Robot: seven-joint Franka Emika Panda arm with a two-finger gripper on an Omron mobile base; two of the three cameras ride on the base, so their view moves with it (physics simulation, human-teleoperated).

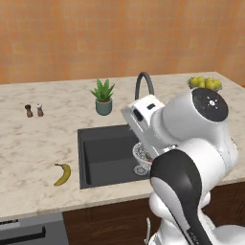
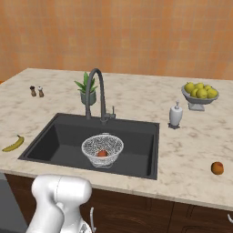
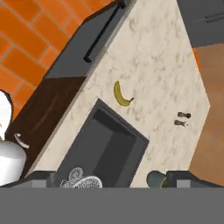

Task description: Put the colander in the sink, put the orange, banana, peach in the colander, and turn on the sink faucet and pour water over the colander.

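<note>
The colander [image 2: 103, 149] sits in the sink [image 2: 59, 136], toward the front middle of the basin, with one round orange-red fruit [image 2: 102, 154] inside it. In the left base view the arm's wrist covers part of the colander [image 1: 140, 152]. The faucet [image 2: 96, 93] stands behind the sink, its arched spout reaching forward over the basin above the colander.

The banana [image 1: 62, 173] lies on the counter [image 1: 33, 148] just left of the sink, near the front edge, and nothing touches it. In the hand view the banana [image 3: 121, 94] is well ahead of the gripper [image 3: 111, 180], beyond the far corner of the sink [image 3: 105, 144], between the basin and the counter's edge. The two fingertips [image 3: 41, 178] stand far apart at the bottom of that view, jaws spread wide with nothing between them; a bit of the colander's mesh [image 3: 81, 178] shows just above them.

An orange [image 2: 217, 168] rests on the counter to the right of the sink, near the front. Farther back on that side are a soap bottle [image 2: 175, 114] and a bowl of yellow-green fruit [image 2: 199, 93]. A potted plant [image 1: 103, 97] stands behind the sink, and two small shakers [image 1: 34, 110] stand well to the left.
</note>
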